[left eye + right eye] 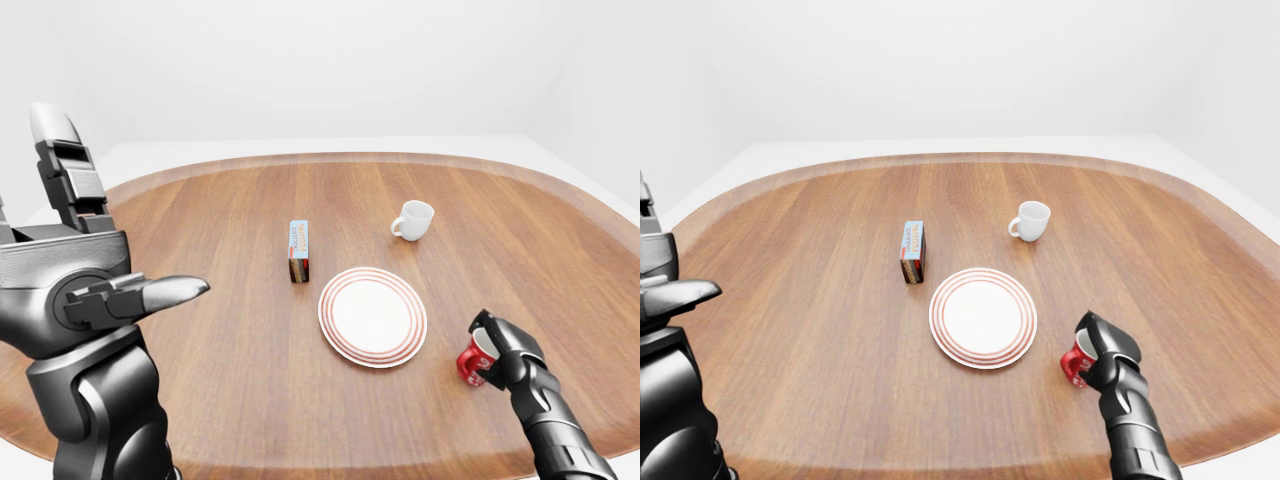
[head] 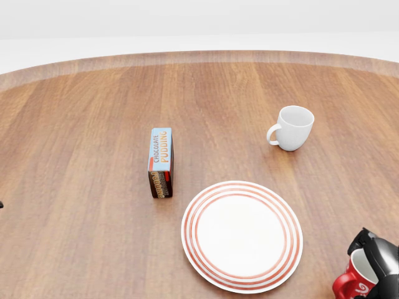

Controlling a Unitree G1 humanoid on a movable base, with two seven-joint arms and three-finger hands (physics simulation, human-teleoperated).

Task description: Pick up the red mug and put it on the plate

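Observation:
The red mug [image 1: 470, 366] stands on the wooden table to the right of and below the plate [image 2: 242, 235], apart from it. The plate is white with red rings and is empty. My right hand [image 1: 500, 345] comes in from the bottom right and its black fingers [image 2: 373, 248] curl over the mug's rim and round its far side. In the head view the mug [image 2: 353, 284] shows only at the bottom right corner, half hidden by the hand. My left hand [image 1: 110, 240] is raised at the left of the left-eye view, fingers spread, holding nothing.
A white mug [image 2: 293, 128] stands above and right of the plate. A chocolate pudding box [image 2: 161, 162] stands upright left of the plate. The table's curved edge [image 1: 330, 158] runs along the top; its near edge lies just below the red mug.

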